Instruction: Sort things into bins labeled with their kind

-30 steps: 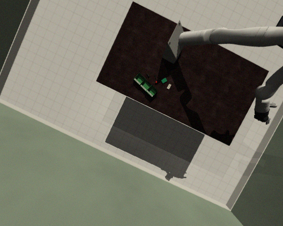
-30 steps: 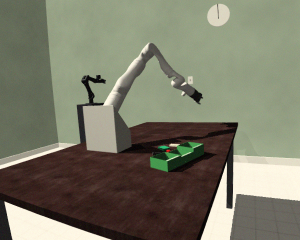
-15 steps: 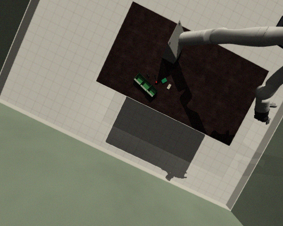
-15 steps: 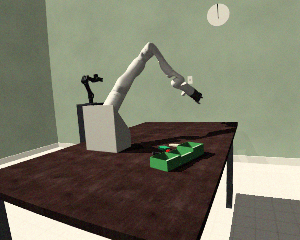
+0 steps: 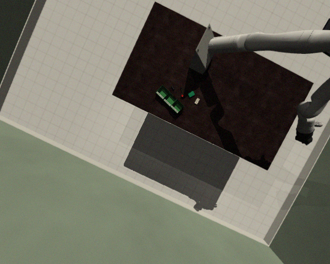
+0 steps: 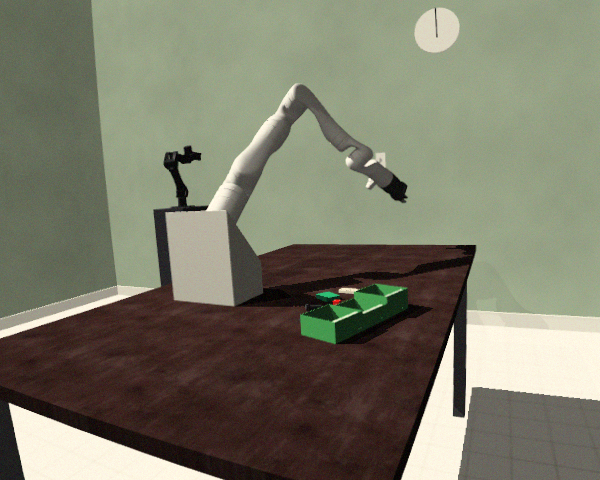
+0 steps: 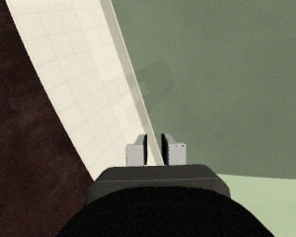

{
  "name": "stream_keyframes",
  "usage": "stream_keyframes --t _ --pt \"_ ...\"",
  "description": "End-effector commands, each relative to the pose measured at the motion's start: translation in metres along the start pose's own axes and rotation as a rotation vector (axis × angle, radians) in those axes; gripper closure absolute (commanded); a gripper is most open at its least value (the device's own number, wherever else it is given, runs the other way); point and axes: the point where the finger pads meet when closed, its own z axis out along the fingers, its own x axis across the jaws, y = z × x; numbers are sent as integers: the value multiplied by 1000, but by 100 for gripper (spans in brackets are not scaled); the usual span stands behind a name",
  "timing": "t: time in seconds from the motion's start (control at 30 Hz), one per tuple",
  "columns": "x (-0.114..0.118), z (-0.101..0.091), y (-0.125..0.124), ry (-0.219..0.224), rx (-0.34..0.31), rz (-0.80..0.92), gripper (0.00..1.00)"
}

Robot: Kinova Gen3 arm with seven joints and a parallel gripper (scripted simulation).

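Three joined green bins (image 5: 174,99) (image 6: 318,329) sit near the right edge of the counter (image 5: 245,93) (image 6: 186,356) (image 7: 25,148), their visible floors bare, with a green item (image 5: 191,94) (image 6: 327,296), a red one (image 5: 182,95) (image 6: 336,301), a cream one (image 5: 197,100) (image 6: 348,290) and a dark one (image 5: 172,88) (image 6: 311,307) outside just beside them, while the raised end effector (image 5: 306,143) (image 6: 404,199) (image 7: 154,144) pinches nothing, its fingers partly spread.

Dim lighting; hard dark shadows on tbl & floor (pics grainy).
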Motion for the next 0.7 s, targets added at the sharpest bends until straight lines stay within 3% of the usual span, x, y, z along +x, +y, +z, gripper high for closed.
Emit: stream_keyframes --t 0.0,0.27,0.33,0.43,0.5,0.57,0.67 --pt "-8 2 19 -22 -23 -43 69" --pt "-19 1 45 -35 -32 -79 69" --pt "-25 0 61 -69 -50 -156 69" --pt "-33 -3 80 -69 -50 -156 69" --pt "-33 -3 81 -69 -50 -156 69" --pt "-39 -6 96 -108 -66 -227 69" --pt "-43 -7 103 -108 -66 -227 69"
